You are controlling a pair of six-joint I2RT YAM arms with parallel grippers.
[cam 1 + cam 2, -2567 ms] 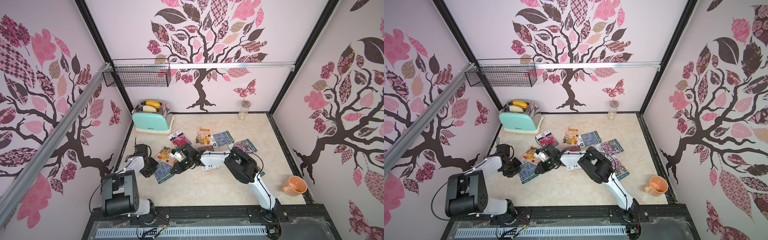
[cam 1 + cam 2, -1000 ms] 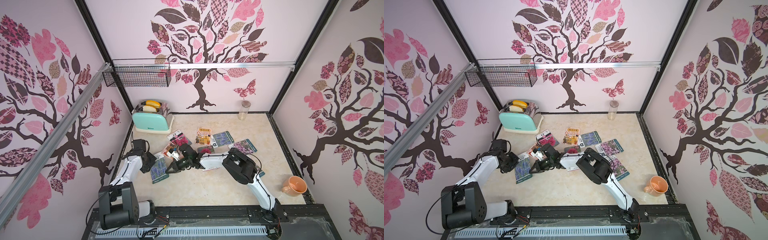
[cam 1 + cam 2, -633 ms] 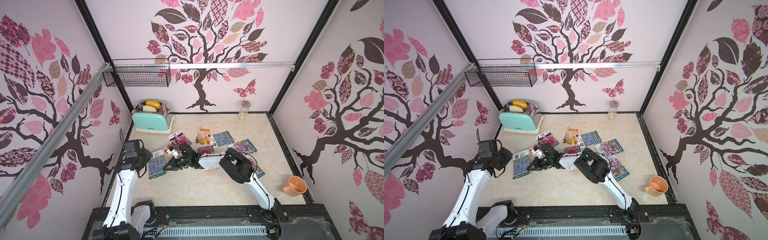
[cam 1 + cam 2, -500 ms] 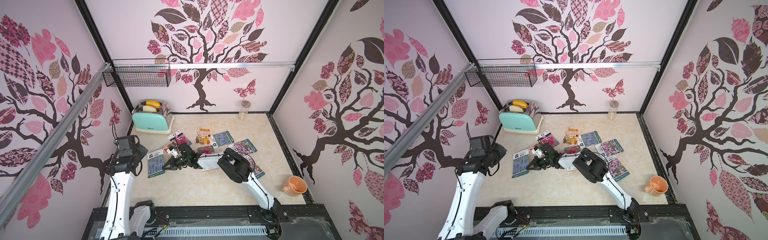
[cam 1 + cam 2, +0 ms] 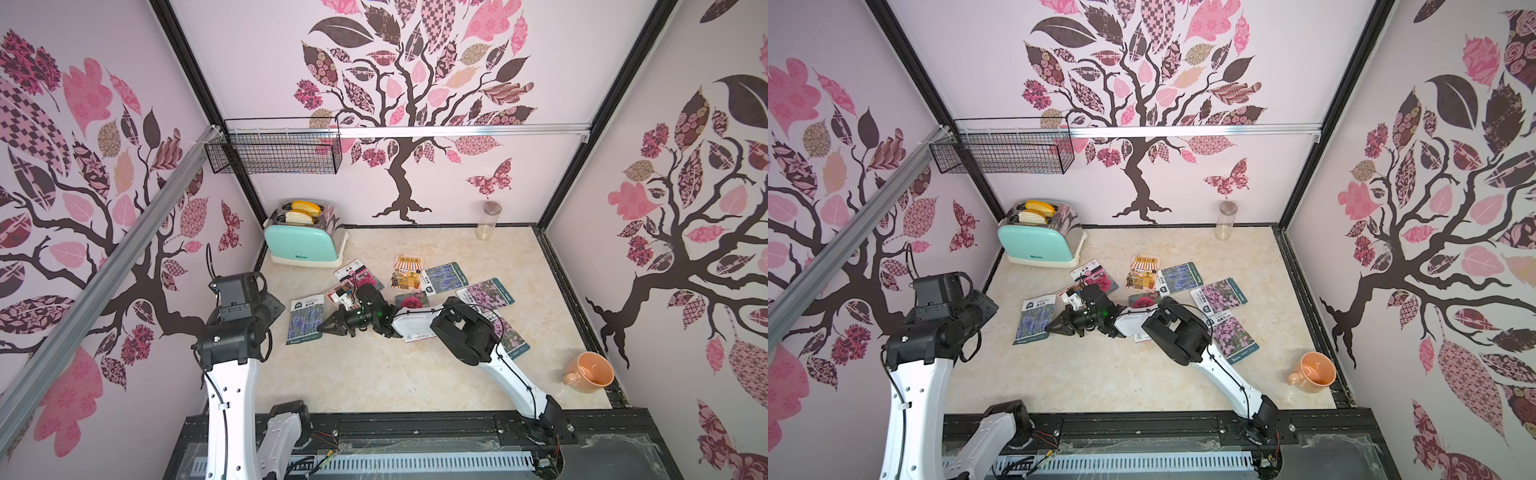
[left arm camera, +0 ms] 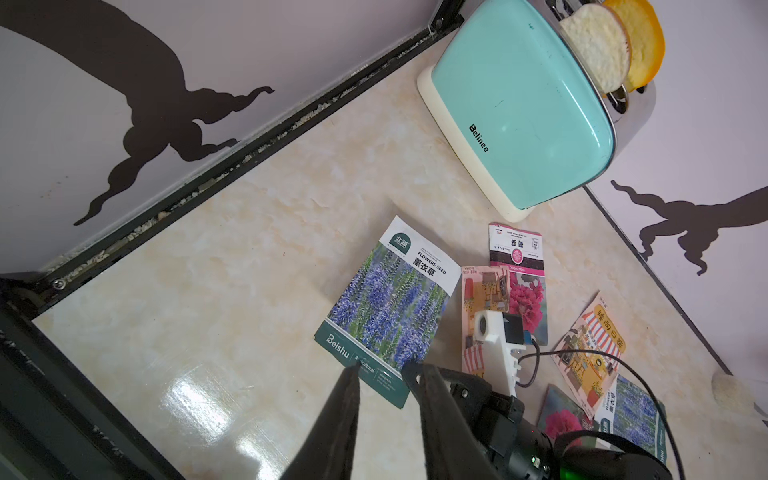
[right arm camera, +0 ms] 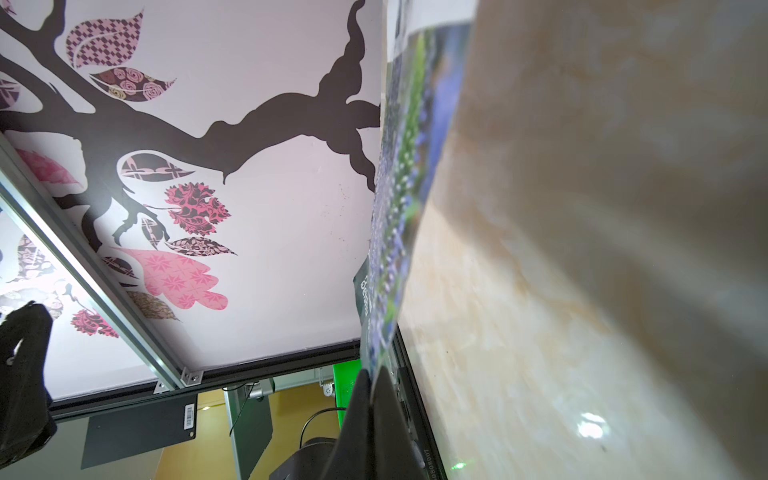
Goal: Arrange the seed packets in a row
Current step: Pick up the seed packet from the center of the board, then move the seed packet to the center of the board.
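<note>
Lavender packet is held up off the tabletop, alone at the left end and clear of the others. I read that as the row's first slot. Its long axis runs front to back, white label end away from the robot.

Right pincer is low, nearly flat to the tabletop and closed to a point, tip gripping the packet's right edge near the near corner. The right wrist view shows the fingers pressed together with that corner right at the tip. It's pinched, not only touched. A low closed tip makes sense here: it has the thin glossy packet by its edge and carries it above the table.

Left pincer hangs high over the same packet, fingers parted, nothing between them. It's probably up there to stay out of the right arm's way.

The rest are not in a row yet, just a loose cluster mid-tabletop:
- magenta packet near the toaster
- shop packet overlapping a second lavender
- lilac packet beyond those
- second shop packet partly under the right wrist

Judgement: early — first packet still in the grip. Next is to lay it down square, then bring a neighbour alongside. The risk is that the overlaps drag two at once.
</note>
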